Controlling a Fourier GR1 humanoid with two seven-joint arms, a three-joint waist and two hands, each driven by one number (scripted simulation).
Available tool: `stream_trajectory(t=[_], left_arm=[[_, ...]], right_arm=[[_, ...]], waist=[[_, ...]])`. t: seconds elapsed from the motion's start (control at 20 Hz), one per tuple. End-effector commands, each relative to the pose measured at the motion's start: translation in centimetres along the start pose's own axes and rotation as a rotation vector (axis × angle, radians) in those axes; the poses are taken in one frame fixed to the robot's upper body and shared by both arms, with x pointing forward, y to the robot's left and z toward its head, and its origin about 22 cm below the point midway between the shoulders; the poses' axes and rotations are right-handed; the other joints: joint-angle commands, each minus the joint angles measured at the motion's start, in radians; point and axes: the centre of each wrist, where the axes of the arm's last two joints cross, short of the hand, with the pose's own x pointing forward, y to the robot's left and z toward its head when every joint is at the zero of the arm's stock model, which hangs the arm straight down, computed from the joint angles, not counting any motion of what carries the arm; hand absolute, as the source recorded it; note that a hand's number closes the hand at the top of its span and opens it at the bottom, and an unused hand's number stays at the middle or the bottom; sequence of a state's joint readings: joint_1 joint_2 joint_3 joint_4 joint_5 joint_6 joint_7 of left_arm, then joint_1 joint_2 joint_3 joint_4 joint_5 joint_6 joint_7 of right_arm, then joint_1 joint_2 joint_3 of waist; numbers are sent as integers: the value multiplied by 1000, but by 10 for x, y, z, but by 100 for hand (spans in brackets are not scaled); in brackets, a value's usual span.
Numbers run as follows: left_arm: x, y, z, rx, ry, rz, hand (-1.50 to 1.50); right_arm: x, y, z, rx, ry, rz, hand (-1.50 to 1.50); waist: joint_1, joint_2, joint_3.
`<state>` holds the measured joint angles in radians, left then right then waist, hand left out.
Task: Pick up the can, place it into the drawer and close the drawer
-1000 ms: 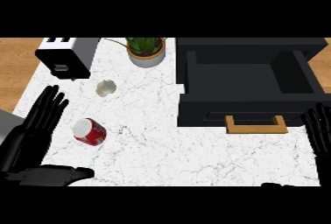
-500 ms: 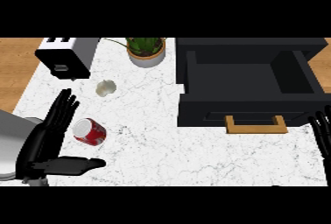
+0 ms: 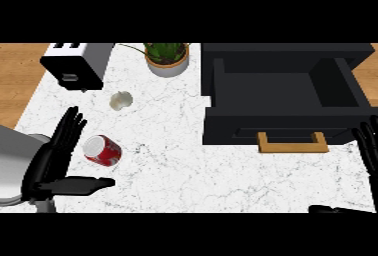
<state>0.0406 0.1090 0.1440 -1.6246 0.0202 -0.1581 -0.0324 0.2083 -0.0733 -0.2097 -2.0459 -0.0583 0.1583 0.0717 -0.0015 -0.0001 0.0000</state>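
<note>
A red can [image 3: 104,151] with a white top stands upright on the marble counter [image 3: 192,175], left of centre. My left hand [image 3: 53,161] is open just left of the can, fingers straight and pointing away, thumb stretched out below the can; it does not hold it. The black drawer [image 3: 284,90] stands pulled open at the right, its wooden handle [image 3: 292,142] facing me. My right hand [image 3: 368,145] rests open at the right edge, beside the handle.
A toaster [image 3: 77,64] stands at the back left and a potted plant [image 3: 167,57] at the back centre. A small pale cup [image 3: 120,100] lies beyond the can. Wooden floor shows past the counter's left edge.
My left arm has come forward and rightward, bringing the open hand close beside the can. The right hand has slid further toward the right edge. The can has not moved.
</note>
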Motion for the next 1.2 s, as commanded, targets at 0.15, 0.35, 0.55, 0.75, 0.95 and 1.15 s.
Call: stream_trajectory(t=[0.15, 0.35, 0.55, 0.75, 0.95, 1.15], left_arm=[[-13, 23, 5, 32, 15, -12, -150], [-39, 11, -4, 29, 42, -15, -150], [-59, 47, -1, 30, 42, -19, -150], [-85, 50, 4, 21, 40, -20, -150], [-79, 14, -3, 22, 59, -1, -150], [-100, 51, 21, 20, 82, -10, -150]], right_arm=[[5, -10, -4, 12, 10, -5, -150], [1, -3, 12, 4, -10, -7, -150], [-20, 21, 0, -6, -28, 1, -150], [4, -7, 2, 3, -13, -6, -150], [1, -3, 11, 7, -15, 14, -150], [0, 0, 7, 1, -22, 6, -150]], waist=[[1, 0, 0], [-2, 0, 0], [0, 1, 0], [-3, 0, 0], [-1, 0, 0], [0, 0, 0]])
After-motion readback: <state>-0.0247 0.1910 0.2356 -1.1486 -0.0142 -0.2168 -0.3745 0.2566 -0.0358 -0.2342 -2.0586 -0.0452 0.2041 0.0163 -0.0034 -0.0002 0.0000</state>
